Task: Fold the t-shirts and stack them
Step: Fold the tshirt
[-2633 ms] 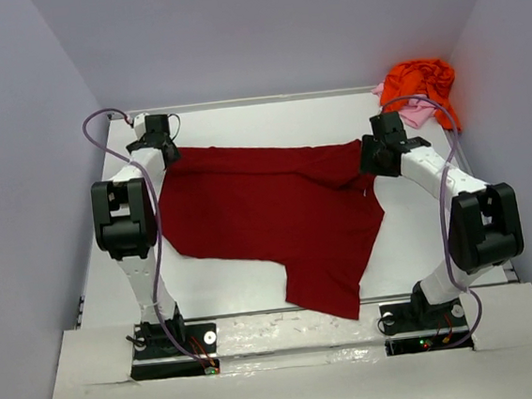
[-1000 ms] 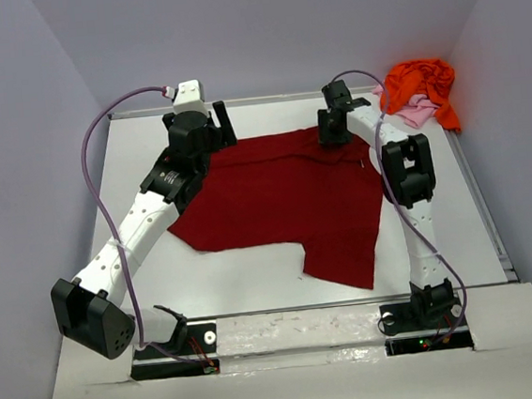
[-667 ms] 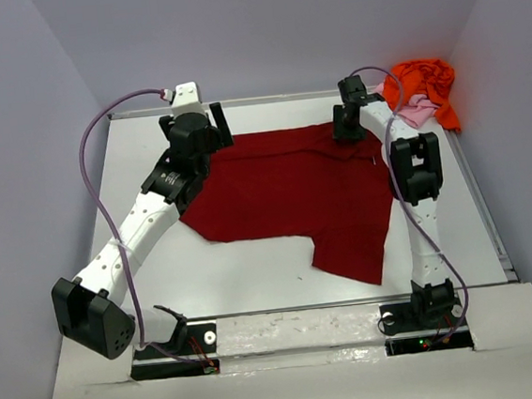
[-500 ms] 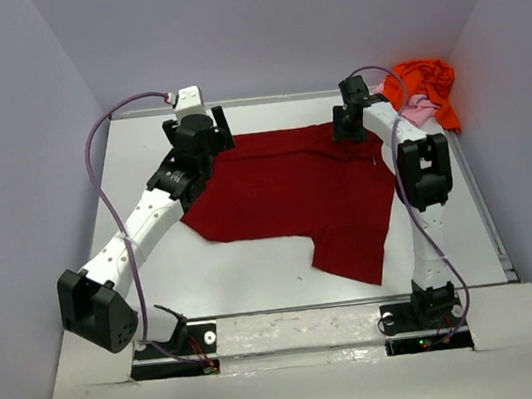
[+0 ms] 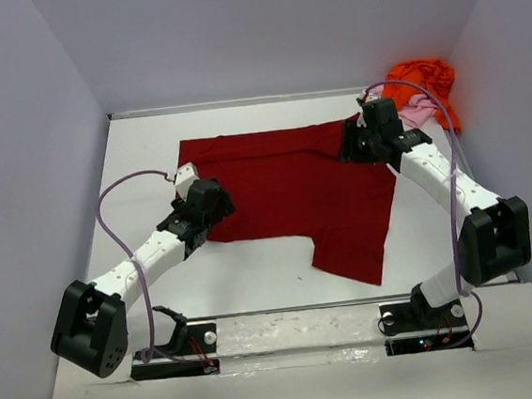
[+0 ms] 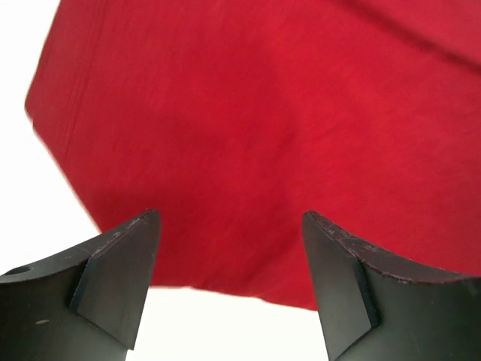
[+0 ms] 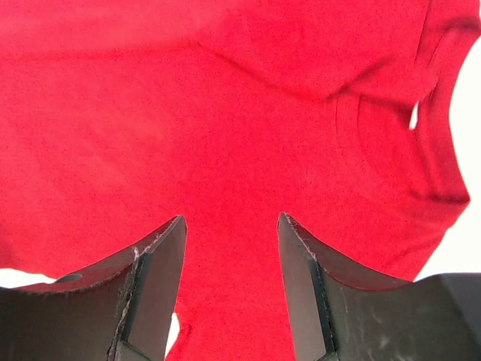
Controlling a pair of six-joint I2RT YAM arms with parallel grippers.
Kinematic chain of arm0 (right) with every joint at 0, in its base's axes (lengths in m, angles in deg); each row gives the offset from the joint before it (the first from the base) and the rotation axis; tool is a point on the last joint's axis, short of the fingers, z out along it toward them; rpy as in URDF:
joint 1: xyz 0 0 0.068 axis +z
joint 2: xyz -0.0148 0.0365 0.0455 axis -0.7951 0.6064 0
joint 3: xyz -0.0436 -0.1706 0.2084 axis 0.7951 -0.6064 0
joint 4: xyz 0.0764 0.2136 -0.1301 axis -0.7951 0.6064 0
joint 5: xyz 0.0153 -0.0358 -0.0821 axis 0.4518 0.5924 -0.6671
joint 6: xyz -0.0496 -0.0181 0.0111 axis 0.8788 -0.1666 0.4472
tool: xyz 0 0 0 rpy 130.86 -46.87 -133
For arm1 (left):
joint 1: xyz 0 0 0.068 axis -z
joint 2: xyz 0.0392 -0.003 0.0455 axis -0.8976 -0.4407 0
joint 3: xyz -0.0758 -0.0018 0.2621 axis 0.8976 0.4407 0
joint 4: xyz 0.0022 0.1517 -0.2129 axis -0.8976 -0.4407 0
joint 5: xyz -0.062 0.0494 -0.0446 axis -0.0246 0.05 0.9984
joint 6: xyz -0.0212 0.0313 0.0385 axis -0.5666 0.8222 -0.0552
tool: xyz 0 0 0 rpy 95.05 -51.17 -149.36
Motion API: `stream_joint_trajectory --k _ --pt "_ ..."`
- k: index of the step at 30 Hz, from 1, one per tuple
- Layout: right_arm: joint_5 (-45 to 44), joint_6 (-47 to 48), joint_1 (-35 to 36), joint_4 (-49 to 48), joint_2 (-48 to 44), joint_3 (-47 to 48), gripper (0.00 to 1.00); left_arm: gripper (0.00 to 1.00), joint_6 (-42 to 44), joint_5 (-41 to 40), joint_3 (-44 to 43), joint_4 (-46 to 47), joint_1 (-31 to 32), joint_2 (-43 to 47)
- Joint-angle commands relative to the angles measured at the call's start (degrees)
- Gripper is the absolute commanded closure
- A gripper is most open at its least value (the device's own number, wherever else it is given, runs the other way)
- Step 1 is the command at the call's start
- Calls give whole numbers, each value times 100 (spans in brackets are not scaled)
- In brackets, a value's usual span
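Note:
The dark red t-shirt (image 5: 283,184) lies spread flat on the white table (image 5: 141,174), with one part reaching toward the near edge at the lower right. My left gripper (image 5: 215,202) is open and empty over the shirt's near left edge. In the left wrist view the gripper (image 6: 229,226) shows red cloth (image 6: 248,113) and bare table between the jaws. My right gripper (image 5: 350,144) is open and empty over the shirt's far right corner. In the right wrist view the gripper (image 7: 231,222) hovers over the cloth (image 7: 225,98) near the collar (image 7: 436,150). The orange t-shirt (image 5: 421,79) lies crumpled on the pale pink t-shirt (image 5: 416,110) at the far right corner.
Grey walls close in the table on the left, far and right sides. The pile of orange and pink shirts sits just behind my right arm's wrist. Bare table (image 5: 245,277) shows in front of the shirt and along its left side.
My left arm has drawn back from the shirt's far left corner to its near left edge. My right gripper has shifted slightly right and nearer. The shirt now lies flat.

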Motion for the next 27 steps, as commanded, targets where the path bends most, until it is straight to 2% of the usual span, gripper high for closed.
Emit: stream_joint_trajectory --k 1,7,15,20,27 --pt "363 -179 42 -278 -98 -416 43 15 -671 -168 306 340 30 281" --pt "610 -311 218 -550 -195 -900 43 15 -672 -757 518 340 30 -61" --pt "593 -302 218 -656 -256 -1129 43 14 -997 -819 808 550 39 -483" --pt "602 -355 218 -805 -213 -1190 43 12 -1067 -792 641 358 39 -870" --pt "611 -346 218 -964 -178 -1349 43 11 -1120 -740 597 -169 30 -485"
